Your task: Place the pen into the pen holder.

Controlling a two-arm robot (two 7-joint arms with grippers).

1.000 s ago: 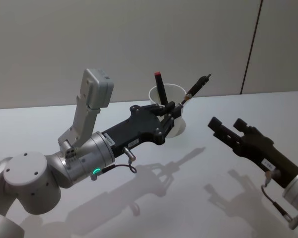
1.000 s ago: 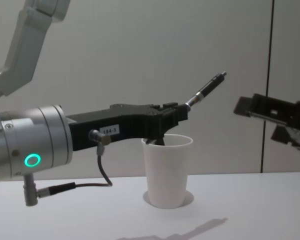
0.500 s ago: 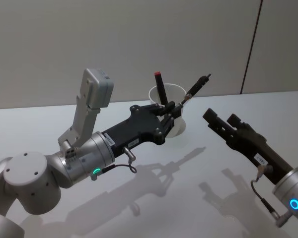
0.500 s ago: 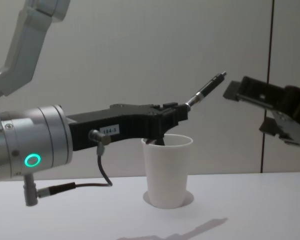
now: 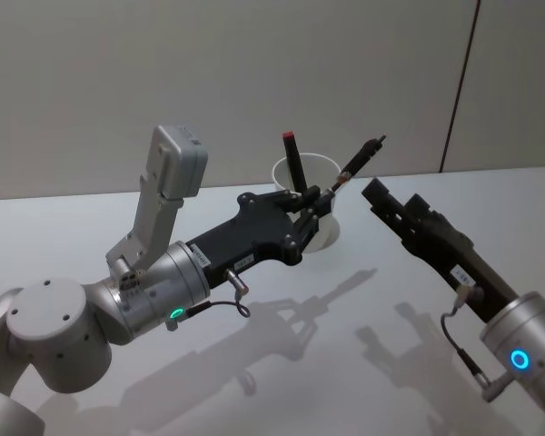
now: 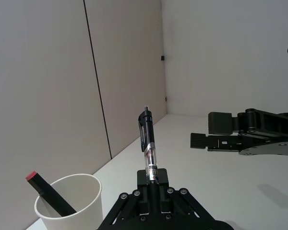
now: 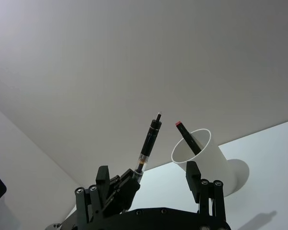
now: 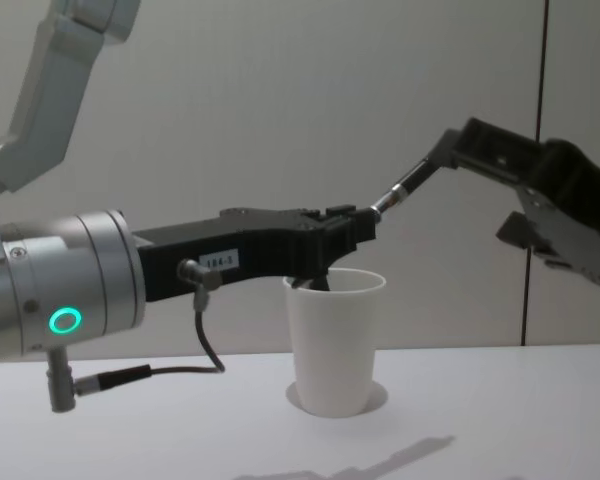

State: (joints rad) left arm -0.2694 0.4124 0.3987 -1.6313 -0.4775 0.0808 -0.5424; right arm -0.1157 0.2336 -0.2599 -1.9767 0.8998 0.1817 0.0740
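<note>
While the left gripper (image 5: 316, 202) pinches the lower end of a black pen (image 5: 359, 161) between its pressed-together fingers, the barrel slants up and away from the fingertips, with the clip end highest. Just under those fingertips stands the pen holder (image 8: 332, 345), a white paper cup upright on the table (image 5: 372, 300). The pen sits higher than the cup's rim and is not inside it. A black marker (image 5: 292, 156) with a red end leans inside the cup beside the gripper's fingers, its red end poking above the rim. The right gripper (image 5: 392, 195) reaches in from the far side of the pen with its fingers spread apart, pointing toward the pen's upper end and close to it. In the left wrist view a gap shows between the two. The table is plain, matte and white, and soft shadows (image 5: 295, 318) of both arms fall on it below the grippers. Beyond the cup rises a bare, pale wall (image 5: 254, 73), split by a thin dark vertical seam (image 5: 460, 86) behind the right gripper.
</note>
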